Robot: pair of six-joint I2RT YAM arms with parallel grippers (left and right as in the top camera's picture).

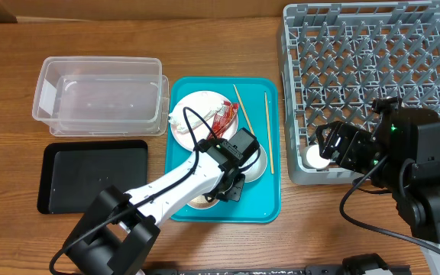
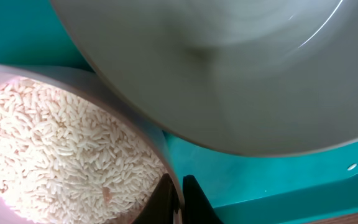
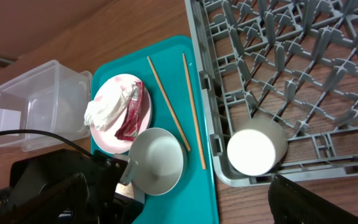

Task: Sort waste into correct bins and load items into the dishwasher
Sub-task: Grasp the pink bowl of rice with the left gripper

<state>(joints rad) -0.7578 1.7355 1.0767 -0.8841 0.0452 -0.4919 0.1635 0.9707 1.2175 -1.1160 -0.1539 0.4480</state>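
Observation:
My left gripper (image 2: 180, 199) is shut on the rim of a small white dish (image 2: 138, 121) full of rice grains (image 2: 55, 155), on the teal tray (image 1: 262, 206). The silvery-grey bowl (image 1: 257, 164) lies right beside it. The white plate (image 1: 205, 98) holds the crumpled napkin (image 1: 189, 118) and red wrapper (image 1: 224, 117). Two chopsticks (image 1: 244, 114) lie on the tray's right side. The white cup (image 3: 253, 151) stands in the front left corner of the grey dish rack (image 1: 373, 69). My right gripper (image 1: 331, 149) is open high above the cup, not touching it.
The clear tub (image 1: 98, 95) stands at the back left, with the flat black tray (image 1: 90, 176) in front of it. The rack wall stands close against the teal tray's right edge. My left arm crosses the tray's front left corner.

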